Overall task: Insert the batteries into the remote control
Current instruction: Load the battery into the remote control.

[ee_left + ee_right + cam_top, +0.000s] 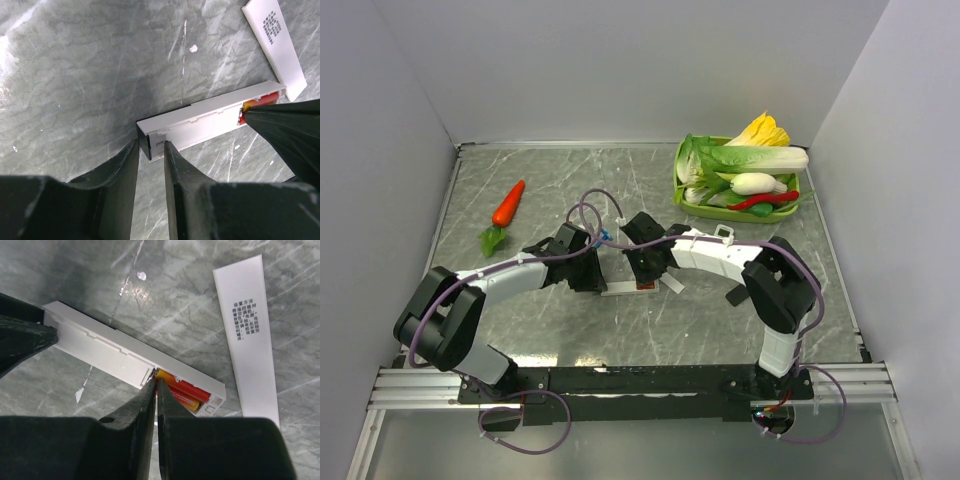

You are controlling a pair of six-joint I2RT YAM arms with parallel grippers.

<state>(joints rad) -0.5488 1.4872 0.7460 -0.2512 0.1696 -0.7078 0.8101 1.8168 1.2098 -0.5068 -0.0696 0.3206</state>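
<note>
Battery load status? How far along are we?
Done: both batteries appear seated in the remote control. In hand: left end effector clamps its other end; shut right end effector tips touch the batteries. Left: back cover lies loose beside it, unfitted.

We see bare table (650, 335) at 6 o'clock of the remote control (628, 290). The back cover (675, 285) blocks 3 o'clock, our left gripper (592, 272) 9 o'clock.
</note>
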